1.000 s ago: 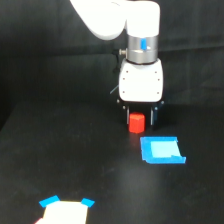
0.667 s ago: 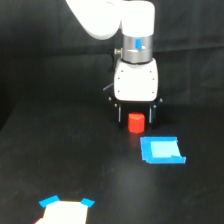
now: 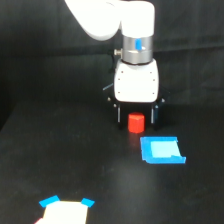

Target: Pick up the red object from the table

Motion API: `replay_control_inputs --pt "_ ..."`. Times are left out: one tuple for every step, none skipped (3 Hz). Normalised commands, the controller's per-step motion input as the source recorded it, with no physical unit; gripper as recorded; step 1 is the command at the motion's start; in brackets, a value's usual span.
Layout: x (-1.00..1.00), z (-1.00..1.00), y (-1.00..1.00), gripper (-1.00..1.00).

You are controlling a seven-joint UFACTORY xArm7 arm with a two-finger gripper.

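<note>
Black cloth backdrop; matte black table [image 3: 50, 165]. Red object [image 3: 135, 123]: small chunky block, smooth, bright red-orange, recorded between the dark fingers of the gripper [image 3: 136, 116], apparently resting on the table. Jaws are seen spread, one finger either side, neither clearly touching. Closure is judged best made centred and low on the block's sides before lifting. Flat blue square [image 3: 161, 150] noted just beside; white-and-blue item [image 3: 65, 210] well apart.
</note>
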Motion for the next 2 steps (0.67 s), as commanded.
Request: replay_control_inputs --pt "0.17 -0.81 -0.05 -1.00" --pt "-0.41 -0.46 1.00 1.00"
